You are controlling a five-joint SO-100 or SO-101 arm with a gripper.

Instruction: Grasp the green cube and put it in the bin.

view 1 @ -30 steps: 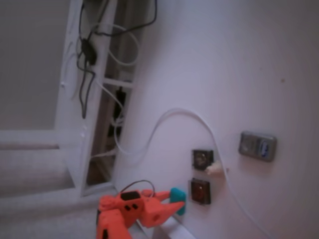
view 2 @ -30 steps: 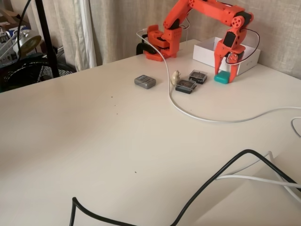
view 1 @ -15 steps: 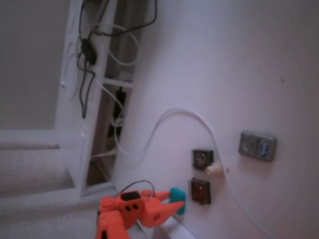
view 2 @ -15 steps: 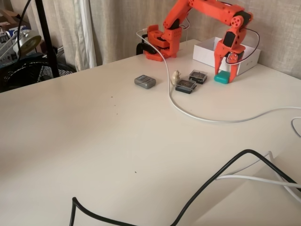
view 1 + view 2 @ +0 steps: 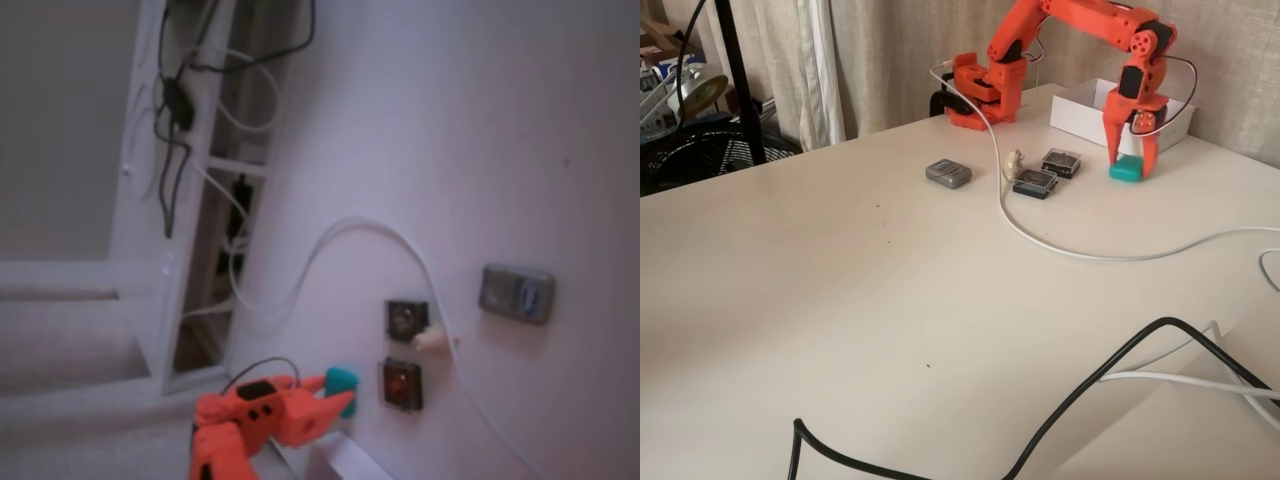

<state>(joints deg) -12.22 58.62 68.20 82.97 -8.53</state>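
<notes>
The green cube (image 5: 1127,173) is a small teal block on the white table, just in front of the white bin (image 5: 1085,100). My orange gripper (image 5: 1131,167) points down over it, with one finger on each side, and looks shut on it. In the other fixed view the green cube (image 5: 342,380) shows at the tip of the gripper (image 5: 337,396), and a corner of the bin (image 5: 345,462) sits at the bottom edge. Whether the cube rests on the table or hangs just above it is unclear.
Two dark square boxes (image 5: 1061,162) (image 5: 1035,182) and a grey rectangular device (image 5: 948,173) lie left of the cube. A white cable (image 5: 1040,235) curves across the table past them. A black cable (image 5: 1090,385) crosses the near part. The arm's base (image 5: 980,95) stands at the back.
The gripper has shifted right toward the bin's front, and the green cube has moved with it. In the other fixed view the fingers look closer together than before.
</notes>
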